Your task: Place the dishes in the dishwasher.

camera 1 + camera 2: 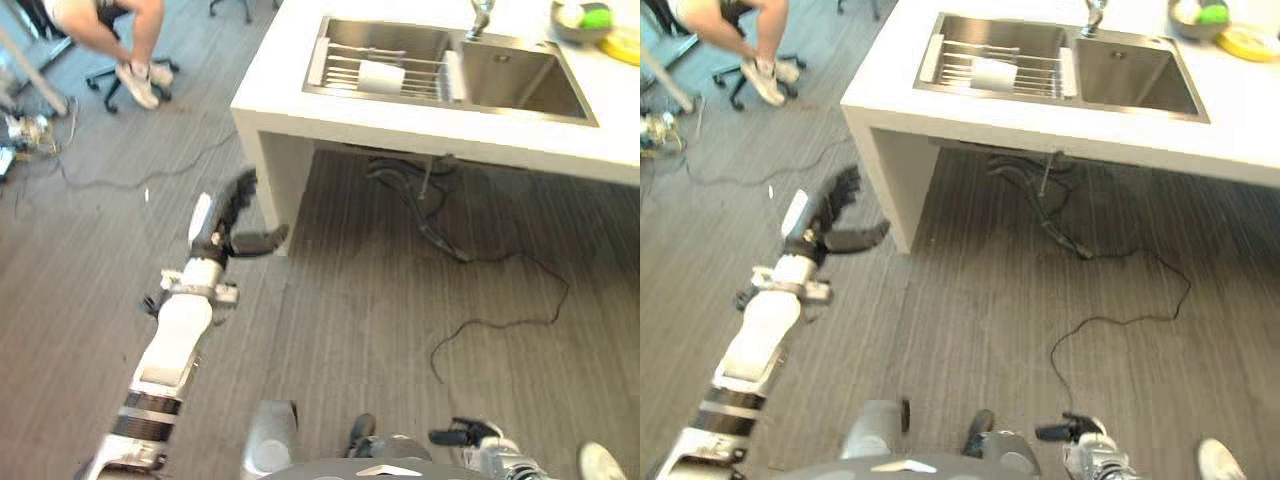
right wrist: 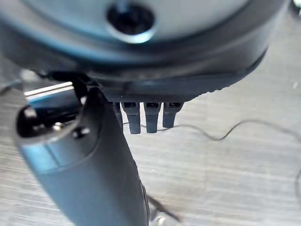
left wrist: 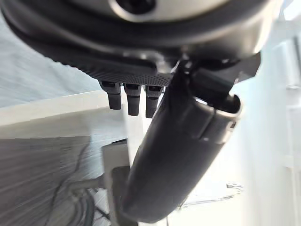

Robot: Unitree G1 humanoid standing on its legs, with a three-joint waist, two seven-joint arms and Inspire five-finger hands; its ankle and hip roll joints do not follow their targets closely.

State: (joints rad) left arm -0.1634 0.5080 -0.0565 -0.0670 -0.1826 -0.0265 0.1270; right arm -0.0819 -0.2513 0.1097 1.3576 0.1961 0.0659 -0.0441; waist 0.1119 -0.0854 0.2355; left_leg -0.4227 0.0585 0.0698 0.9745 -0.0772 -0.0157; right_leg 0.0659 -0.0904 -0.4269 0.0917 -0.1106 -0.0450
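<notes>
A white cup [image 1: 380,76] lies on its side on the wire rack [image 1: 350,68] in the left basin of the steel sink [image 1: 520,78]. At the counter's far right stand a grey bowl [image 1: 578,20] holding something green and a yellow plate [image 1: 625,45]. My left hand [image 1: 228,215] reaches over the floor towards the counter's near corner, open, thumb [image 3: 178,155] spread, holding nothing. My right hand [image 1: 468,437] hangs low over the floor, open and empty, with its fingers [image 2: 146,117] straight.
The white counter [image 1: 262,120] overhangs an open space with a hose and cables [image 1: 430,215] trailing across the wood floor. A tap [image 1: 480,18] rises behind the sink. A person sits on an office chair [image 1: 120,70] at the far left.
</notes>
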